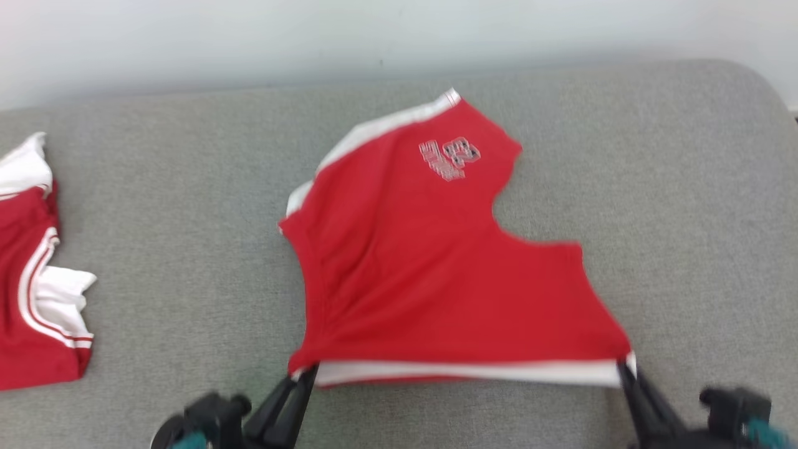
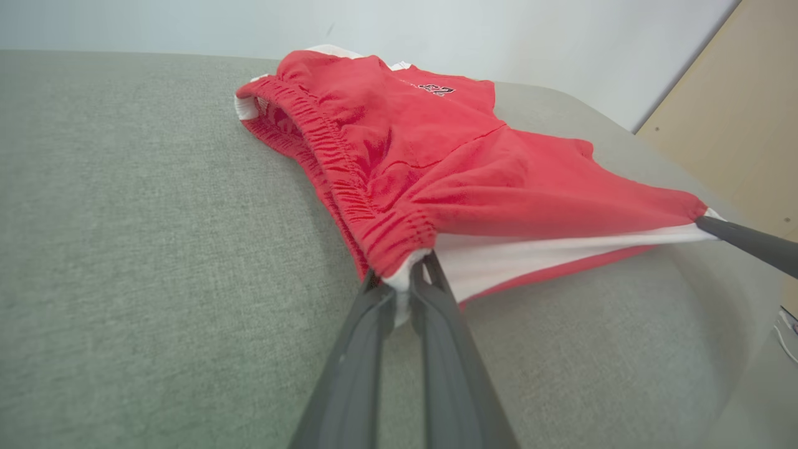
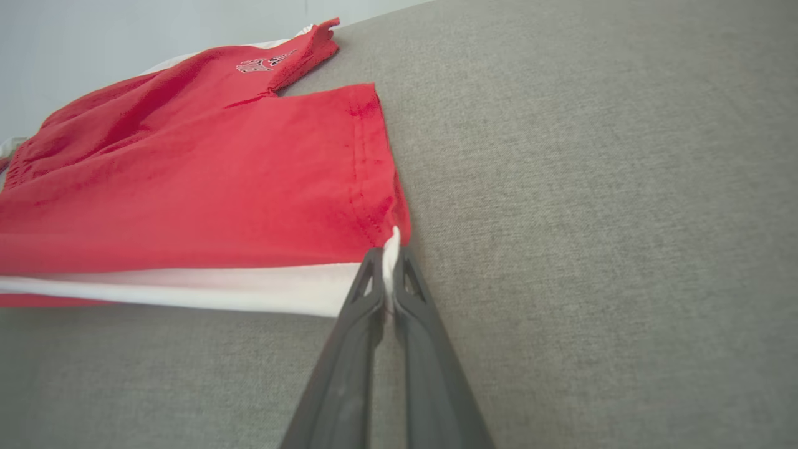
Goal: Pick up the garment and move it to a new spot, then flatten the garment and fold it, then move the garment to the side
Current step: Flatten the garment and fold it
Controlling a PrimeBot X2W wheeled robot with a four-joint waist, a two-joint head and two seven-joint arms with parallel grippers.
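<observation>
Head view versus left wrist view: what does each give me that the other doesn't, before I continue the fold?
Head view: a second red-and-white garment lying at the left edge of the grey surface, apart from the red shorts. Left wrist view: the shorts' gathered elastic waistband up close, and a tan panel at right. Both: the shorts with their number print, the left gripper and right gripper each shut on a near corner, the white stripe stretched between them.

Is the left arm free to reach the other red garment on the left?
Probably not yet: the left gripper is shut on the red shorts; the grey cushion toward that garment looks unobstructed.
</observation>
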